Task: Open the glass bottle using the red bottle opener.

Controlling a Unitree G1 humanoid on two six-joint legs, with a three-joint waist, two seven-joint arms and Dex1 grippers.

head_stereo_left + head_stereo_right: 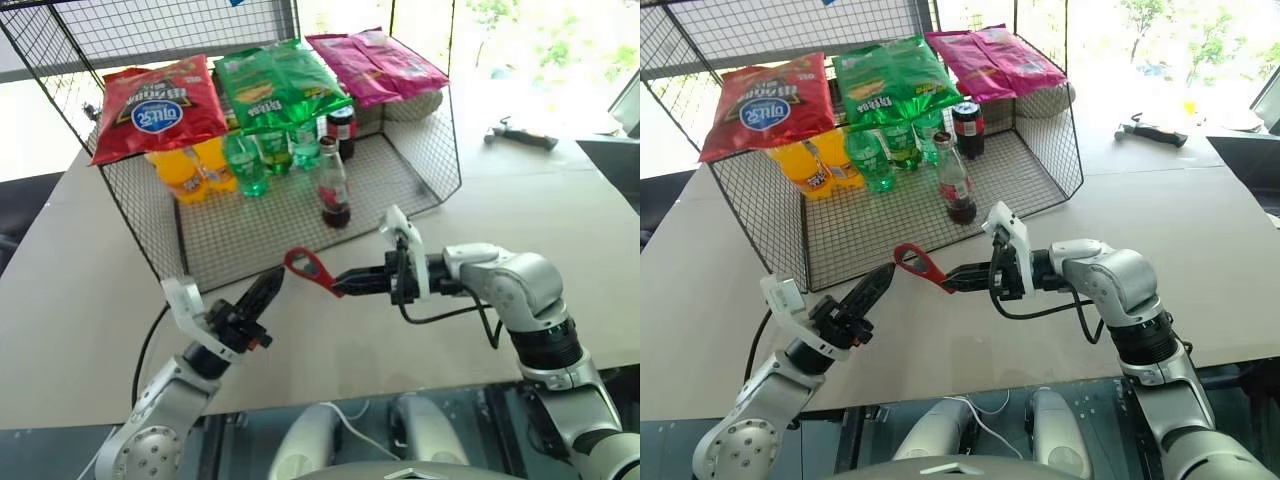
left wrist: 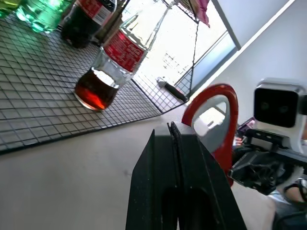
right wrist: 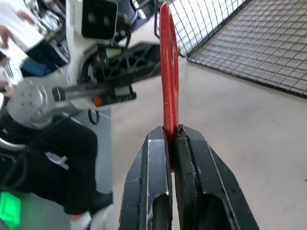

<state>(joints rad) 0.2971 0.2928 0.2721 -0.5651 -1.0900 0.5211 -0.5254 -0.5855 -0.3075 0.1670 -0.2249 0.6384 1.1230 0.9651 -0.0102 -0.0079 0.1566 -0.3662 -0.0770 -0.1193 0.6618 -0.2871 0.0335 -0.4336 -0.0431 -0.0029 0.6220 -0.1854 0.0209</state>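
You have the opener in hand but the bottle stands free, so pass the opener across first. Open the empty left gripper [image 1: 268, 287], its two black fingers pressed together on nothing, right where it is and close it on the opener's ring head. Only then let go of the opener with the right gripper [image 1: 345, 283], and when you come to the cap, lever gently, because a free bottle will likely tip on the mesh floor.

That bottle stands upright near the basket's open front, well apart from both grippers, with green plastic bottles [image 1: 262, 157] and a dark squat bottle [image 1: 341, 128] just behind it. It has a narrow neck, a red label band and dark red liquid filling only its lower part.

The small flat red bottle opener [image 1: 308, 268] is clamped by its tapered handle in the right jaws, ring-shaped head pointing towards the left gripper and just beside its tips.
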